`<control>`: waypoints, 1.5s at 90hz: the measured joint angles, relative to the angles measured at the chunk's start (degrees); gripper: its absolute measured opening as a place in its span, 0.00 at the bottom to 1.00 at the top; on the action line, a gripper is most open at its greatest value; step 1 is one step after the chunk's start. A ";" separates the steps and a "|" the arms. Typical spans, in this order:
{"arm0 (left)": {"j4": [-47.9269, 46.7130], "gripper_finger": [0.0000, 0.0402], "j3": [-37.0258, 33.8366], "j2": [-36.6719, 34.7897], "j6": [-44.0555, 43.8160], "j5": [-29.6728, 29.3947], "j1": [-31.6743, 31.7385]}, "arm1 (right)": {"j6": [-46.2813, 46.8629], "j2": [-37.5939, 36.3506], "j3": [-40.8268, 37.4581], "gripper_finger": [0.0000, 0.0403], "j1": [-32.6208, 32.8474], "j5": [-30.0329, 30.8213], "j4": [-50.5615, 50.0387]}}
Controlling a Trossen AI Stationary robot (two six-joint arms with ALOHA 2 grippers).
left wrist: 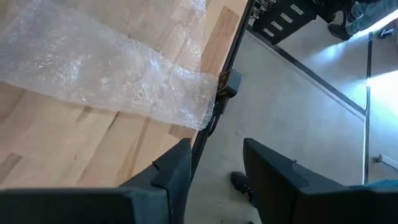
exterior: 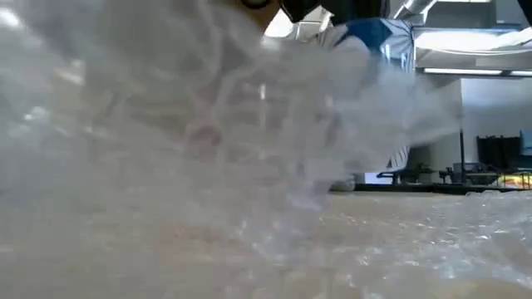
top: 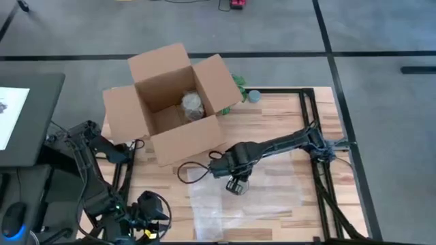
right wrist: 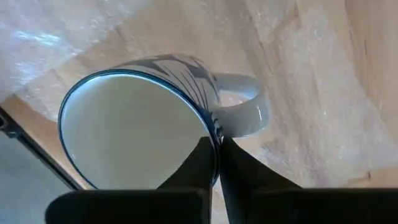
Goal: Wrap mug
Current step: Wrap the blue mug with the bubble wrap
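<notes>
In the high view the left arm sits folded at about 8 o'clock, off the counter's (top: 272, 116) near-left corner, its end effector (top: 151, 207) hanging just past the counter edge. The left wrist view shows its two dark fingers (left wrist: 174, 171) spread apart with nothing between them, pointing along the counter edge where a corner of the bubble wrap (left wrist: 112, 74) lies on the wood.

At about 11 o'clock an open cardboard box (top: 174, 102) rests on the counter's far-left part, flaps spread, with a pale wrapped bundle (top: 193, 105) inside. Just beyond the box's right flap lie a green item (top: 239, 83) and a small grey round thing (top: 254, 96).

Near the middle, the bubble wrap sheet (top: 238, 201) is spread over the near half of the counter. The right arm reaches in from about 3 o'clock, stretched low and nearly level across the counter toward its centre, wrist bent downward. Its end effector (top: 237, 184) hangs over the far edge of the sheet. In the right wrist view its fingers (right wrist: 214, 165) are clenched on the rim of the mug (right wrist: 149, 118), a white mug with a blue rim and dark pattern, tilted with its mouth toward the camera and its handle out to one side, above wood and wrap. The low view is mostly filled with blurred bubble wrap.
</notes>
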 joint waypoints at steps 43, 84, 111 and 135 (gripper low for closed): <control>-0.20 0.31 0.00 0.00 -3.74 -0.05 -4.77 | 3.25 -0.83 -11.14 0.00 -0.09 -2.00 7.42; -2.47 0.31 -0.02 0.00 -8.10 -0.68 -9.25 | 24.41 -0.26 -10.07 0.00 -0.20 -3.22 23.94; -4.55 0.31 -0.02 0.00 -9.52 -0.72 -10.56 | 20.64 -0.37 -4.04 0.00 0.53 -1.04 15.61; -5.20 0.31 -0.02 0.00 -9.24 -0.72 -10.78 | 10.25 2.27 -4.17 0.00 -0.38 -1.66 18.90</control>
